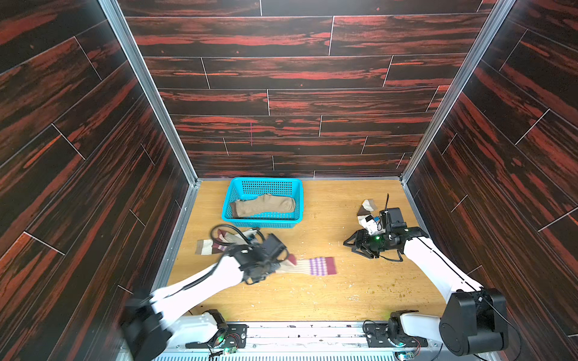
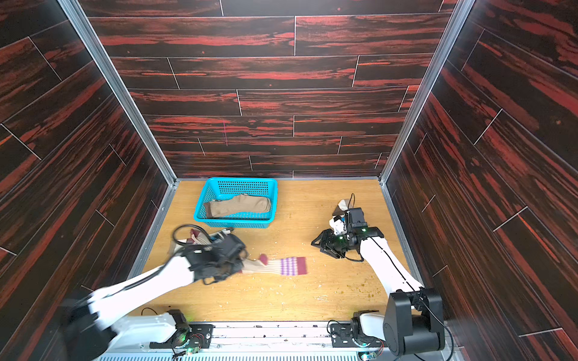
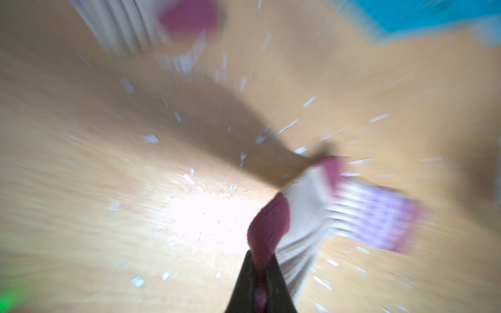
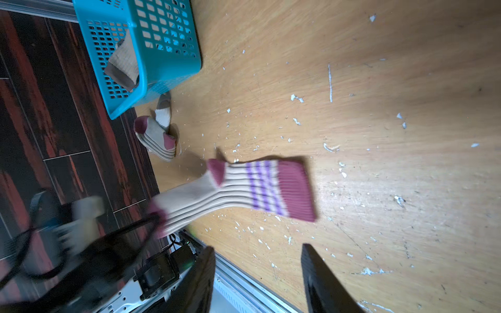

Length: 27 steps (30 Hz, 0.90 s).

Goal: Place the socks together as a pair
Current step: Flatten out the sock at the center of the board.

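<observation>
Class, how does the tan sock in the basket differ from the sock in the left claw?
The tan sock has a brown cuff; the beige purple-striped sock has maroon toe, heel and cuff. The tan sock lies in the turquoise plastic basket; the striped sock stretches over the wooden table. The left claw pinches the striped sock's toe; the tan sock is untouched. Both ribbed.
</observation>
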Available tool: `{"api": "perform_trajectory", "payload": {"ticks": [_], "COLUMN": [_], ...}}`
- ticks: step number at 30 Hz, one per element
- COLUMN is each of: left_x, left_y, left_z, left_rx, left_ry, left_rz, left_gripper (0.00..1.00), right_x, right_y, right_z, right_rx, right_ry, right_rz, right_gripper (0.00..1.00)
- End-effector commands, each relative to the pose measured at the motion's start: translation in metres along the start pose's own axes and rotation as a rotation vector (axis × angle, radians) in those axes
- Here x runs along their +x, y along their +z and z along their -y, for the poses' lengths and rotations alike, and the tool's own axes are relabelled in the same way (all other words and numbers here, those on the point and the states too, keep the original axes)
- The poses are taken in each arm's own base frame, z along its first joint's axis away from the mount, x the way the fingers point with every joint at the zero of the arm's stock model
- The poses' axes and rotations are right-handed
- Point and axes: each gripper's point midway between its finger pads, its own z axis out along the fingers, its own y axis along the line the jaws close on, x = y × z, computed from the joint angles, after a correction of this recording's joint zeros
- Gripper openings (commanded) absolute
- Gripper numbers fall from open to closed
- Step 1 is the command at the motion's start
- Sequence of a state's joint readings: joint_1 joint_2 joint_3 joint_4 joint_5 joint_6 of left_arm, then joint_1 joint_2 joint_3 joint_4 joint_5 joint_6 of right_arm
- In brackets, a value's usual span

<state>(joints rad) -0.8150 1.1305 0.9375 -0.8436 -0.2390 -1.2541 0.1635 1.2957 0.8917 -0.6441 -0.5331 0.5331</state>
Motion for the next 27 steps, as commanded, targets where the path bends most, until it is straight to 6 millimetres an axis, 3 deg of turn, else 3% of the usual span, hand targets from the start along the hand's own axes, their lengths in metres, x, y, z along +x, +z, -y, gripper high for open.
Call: {"api": "perform_trajectory", "payload": {"ticks": [1, 3, 5, 7, 9, 11, 15, 19, 22, 25, 27], "left_x": [-0.038, -0.056, -0.068, -0.076, -0.078, -0.069, -0.021, 0.050, 0.092, 0.120, 0.133], "left_y": [-0.065, -0.103, -0.127, -0.135, -0.129, -0.104, -0.033, 0.056, 0.110, 0.141, 0.152], "left_z": [-0.043, -0.043, -0.039, -0.022, -0.003, 0.024, 0.082, 0.112, 0.130, 0.154, 0.168], "left_rx": [-0.083, -0.066, -0.093, -0.121, -0.153, -0.139, -0.051, -0.016, -0.023, -0.014, -0.007], "left_ry": [0.041, 0.058, 0.121, 0.211, 0.293, 0.345, 0.361, 0.345, 0.354, 0.386, 0.407], "left_rz": [0.177, 0.236, 0.263, 0.252, 0.215, 0.143, -0.030, -0.221, -0.315, -0.376, -0.411], "left_gripper": [0.10, 0.10, 0.10, 0.10, 0.09, 0.09, 0.09, 0.09, 0.09, 0.09, 0.17], "right_x": [0.002, 0.003, 0.002, 0.002, 0.002, 0.003, 0.006, 0.011, 0.013, 0.013, 0.013], "right_y": [-0.003, -0.002, -0.003, -0.003, -0.004, -0.004, -0.008, -0.014, -0.018, -0.025, -0.030], "right_z": [-0.008, -0.007, -0.008, -0.009, -0.009, -0.008, -0.004, 0.001, 0.003, 0.003, 0.001], "right_rx": [-0.020, -0.021, -0.024, -0.025, -0.023, -0.016, 0.015, 0.042, 0.060, 0.075, 0.083], "right_ry": [-0.028, -0.029, -0.035, -0.041, -0.044, -0.044, -0.047, -0.047, -0.046, -0.047, -0.049], "right_rz": [-0.013, -0.015, -0.012, -0.010, -0.010, -0.014, -0.009, 0.001, 0.012, 0.029, 0.044], "right_gripper": [0.54, 0.55, 0.56, 0.58, 0.58, 0.58, 0.58, 0.58, 0.58, 0.58, 0.58]}}
